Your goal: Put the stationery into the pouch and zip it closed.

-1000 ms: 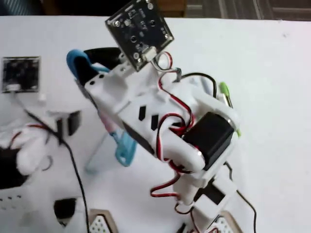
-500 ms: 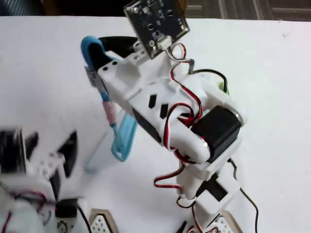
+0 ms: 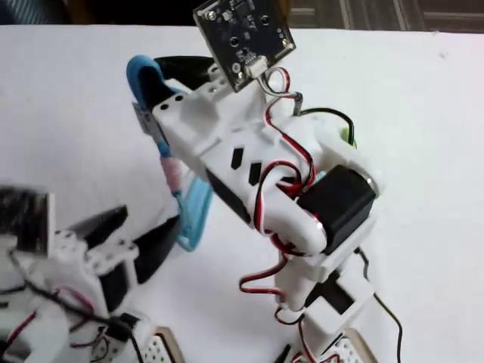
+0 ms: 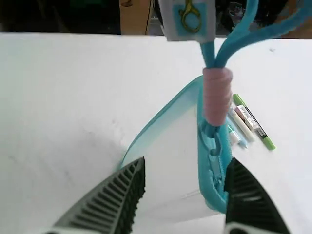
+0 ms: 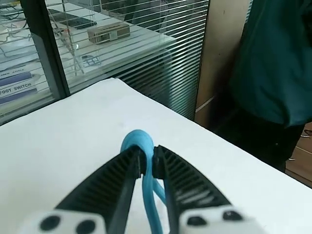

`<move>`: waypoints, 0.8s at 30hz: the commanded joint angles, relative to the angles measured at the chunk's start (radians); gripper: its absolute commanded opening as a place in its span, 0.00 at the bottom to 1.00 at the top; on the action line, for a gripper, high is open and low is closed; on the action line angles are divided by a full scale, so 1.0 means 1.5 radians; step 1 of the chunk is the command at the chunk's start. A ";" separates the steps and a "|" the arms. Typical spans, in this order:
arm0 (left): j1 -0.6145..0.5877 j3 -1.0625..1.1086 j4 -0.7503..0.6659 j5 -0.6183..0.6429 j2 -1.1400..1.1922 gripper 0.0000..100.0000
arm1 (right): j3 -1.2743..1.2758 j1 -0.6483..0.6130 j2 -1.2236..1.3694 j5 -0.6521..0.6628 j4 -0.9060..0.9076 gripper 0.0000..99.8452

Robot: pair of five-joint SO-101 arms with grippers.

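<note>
My right gripper is shut on the blue strap loop and holds it above the table; from above it appears as the right gripper. Below the strap hang a pink wrap and the translucent pouch with its blue zipper edge, its lower end on the table. My left gripper is open, one finger on each side of the pouch's lower end; it is at the lower left as the left gripper. Several pens lie on the table beyond the pouch.
The right arm's white body and red wires cover the middle of the white table. A green pen tip peeks out behind it. A tag with a gold clasp hangs on the strap. A person in dark green stands beyond the table.
The right arm first shifted right with the strap, then held still. The left arm swung in from the left edge, bringing its open fingers up to the pouch.
</note>
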 commanded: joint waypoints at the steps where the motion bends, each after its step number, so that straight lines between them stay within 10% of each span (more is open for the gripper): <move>1: 0.018 -0.046 0.008 0.014 0.075 0.27 | -0.002 0.008 0.001 -0.006 -0.012 0.02; 24: 0.053 0.005 0.015 -0.087 0.121 0.21 | -0.002 0.060 0.001 -0.006 -0.012 0.02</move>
